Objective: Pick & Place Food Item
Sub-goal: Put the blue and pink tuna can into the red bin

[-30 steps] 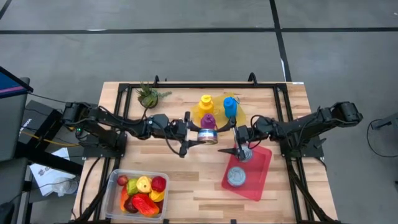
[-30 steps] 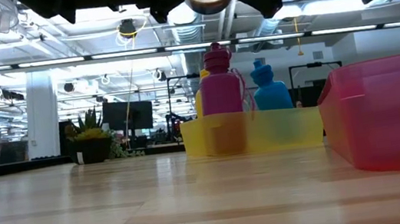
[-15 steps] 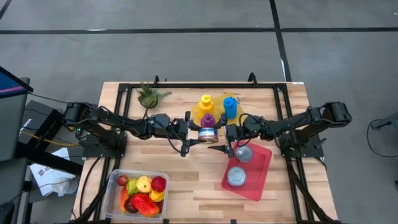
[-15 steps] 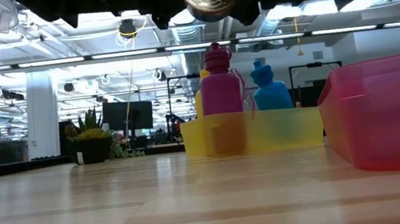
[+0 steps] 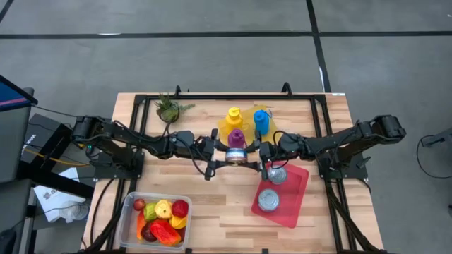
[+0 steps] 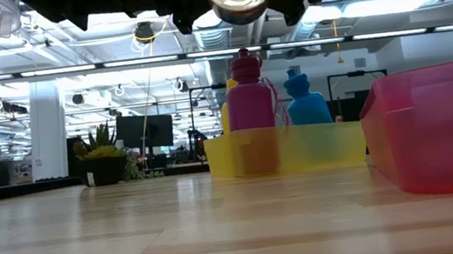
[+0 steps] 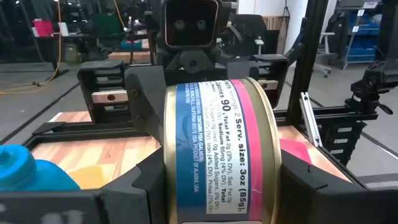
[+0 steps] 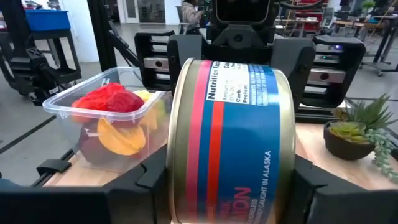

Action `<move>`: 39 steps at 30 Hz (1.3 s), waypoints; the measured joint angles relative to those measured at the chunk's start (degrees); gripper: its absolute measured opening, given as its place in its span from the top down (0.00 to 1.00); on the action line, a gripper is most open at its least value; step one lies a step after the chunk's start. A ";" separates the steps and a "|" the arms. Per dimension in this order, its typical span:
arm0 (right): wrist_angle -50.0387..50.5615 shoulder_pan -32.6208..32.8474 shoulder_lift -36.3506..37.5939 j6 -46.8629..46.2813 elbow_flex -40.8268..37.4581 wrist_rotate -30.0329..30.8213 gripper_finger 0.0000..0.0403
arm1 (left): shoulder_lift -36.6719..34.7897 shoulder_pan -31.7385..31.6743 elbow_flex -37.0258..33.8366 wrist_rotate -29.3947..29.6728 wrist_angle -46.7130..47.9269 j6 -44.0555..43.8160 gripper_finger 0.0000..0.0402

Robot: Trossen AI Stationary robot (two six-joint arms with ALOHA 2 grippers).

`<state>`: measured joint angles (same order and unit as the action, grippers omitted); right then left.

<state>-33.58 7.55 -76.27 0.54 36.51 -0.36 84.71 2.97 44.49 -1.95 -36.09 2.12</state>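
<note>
Can: a salmon can (image 5: pixel 236 154) with a blue, pink and gold label hung in the air at the centre of the high frame, above the wooden table (image 5: pixel 212 204); in the low view it sat at the top centre, well clear of the boards.
Left gripper: my left gripper (image 5: pixel 224 156) reached in from the left of the high frame, its fingers clamped on the can; in my left wrist view the can filled the middle between my two dark fingers (image 7: pixel 134 186).
Right gripper: my right gripper (image 5: pixel 252 155) met the can from the right of the high frame; in my right wrist view my fingers (image 8: pixel 149 177) sat tight against both sides of the can, gripping it too.
Red tray: a red tray (image 5: pixel 296 201) lay at lower right of centre in the high frame, holding two more cans (image 5: pixel 268 201), one near its upper end and one in its middle.
Yellow tray: a yellow tray (image 6: pixel 334 146) stood just above the held can in the high frame, with a purple bottle (image 6: pixel 249 98), a blue bottle (image 5: pixel 261 120) and a yellow bottle (image 5: pixel 234 116) upright in it.
Food tub: a clear tub (image 5: pixel 130 204) of plastic fruit (image 5: pixel 162 220) sat at lower left of the high frame.
Plant: a small potted plant (image 5: pixel 168 108) stood at upper left of the table.
</note>
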 joint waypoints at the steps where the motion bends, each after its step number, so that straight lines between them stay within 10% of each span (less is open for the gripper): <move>1: 0.05 0.33 -0.02 -0.19 0.00 0.21 0.55 | 0.02 0.15 0.00 -0.03 0.00 -0.04 0.54; 7: 0.31 1.79 -0.04 -1.88 0.21 1.50 0.55 | -1.29 1.74 -0.04 0.16 0.60 0.42 0.54; 14: 9.36 5.84 1.05 -4.97 1.75 3.28 0.55 | -11.42 4.32 -0.35 1.74 11.50 5.16 0.06; 26: 51.94 10.92 9.95 -24.20 10.25 6.45 0.55 | -25.66 9.24 -4.28 5.43 24.64 5.18 0.22; 39: 57.21 10.06 7.57 -36.47 11.48 -22.80 0.55 | -26.65 9.35 -11.60 5.42 20.52 4.63 0.21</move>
<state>23.63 17.61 -68.70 -35.94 47.99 -23.16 58.05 12.32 32.89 3.46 -15.58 6.76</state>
